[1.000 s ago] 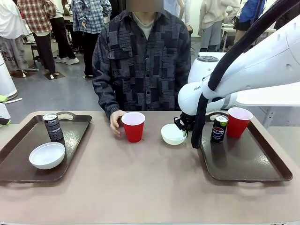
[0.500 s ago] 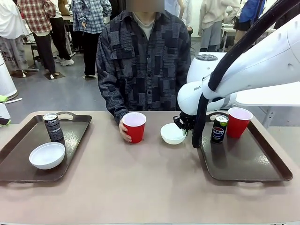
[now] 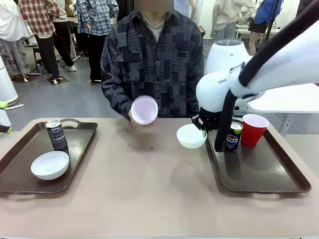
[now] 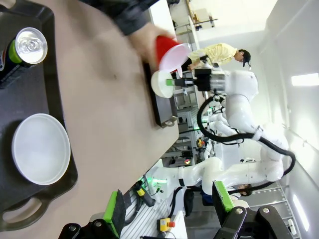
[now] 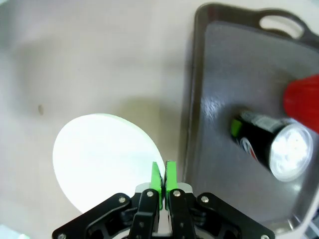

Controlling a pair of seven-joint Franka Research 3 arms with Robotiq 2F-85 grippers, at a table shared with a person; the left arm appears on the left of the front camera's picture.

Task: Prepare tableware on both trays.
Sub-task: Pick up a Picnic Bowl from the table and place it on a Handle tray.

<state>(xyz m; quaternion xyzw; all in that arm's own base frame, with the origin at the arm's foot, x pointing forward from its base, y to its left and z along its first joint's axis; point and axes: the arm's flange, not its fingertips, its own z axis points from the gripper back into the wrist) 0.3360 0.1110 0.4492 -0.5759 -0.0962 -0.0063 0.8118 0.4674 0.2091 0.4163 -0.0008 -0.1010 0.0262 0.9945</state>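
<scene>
Right gripper [image 5: 163,172] is pinching a white bowl [image 5: 107,162] by its rim.
The pale-topped Pepsi can [image 3: 233,137] is standing just beside that gripper, on the right tray [image 3: 264,172] with a red cup [image 3: 254,130]; to the gripper's left, the person's hand [image 4: 145,42] is tipping another cup [image 3: 144,110]. The left gripper [image 4: 168,204] is gaping, holding nothing, near the other tray [image 4: 40,89] with its bowl [image 4: 41,149] and can [image 4: 31,46].

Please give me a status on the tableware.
Right pincer gripping white bowl by its rim, above table. Left pincer open. Hand holding red cup nearby.
</scene>
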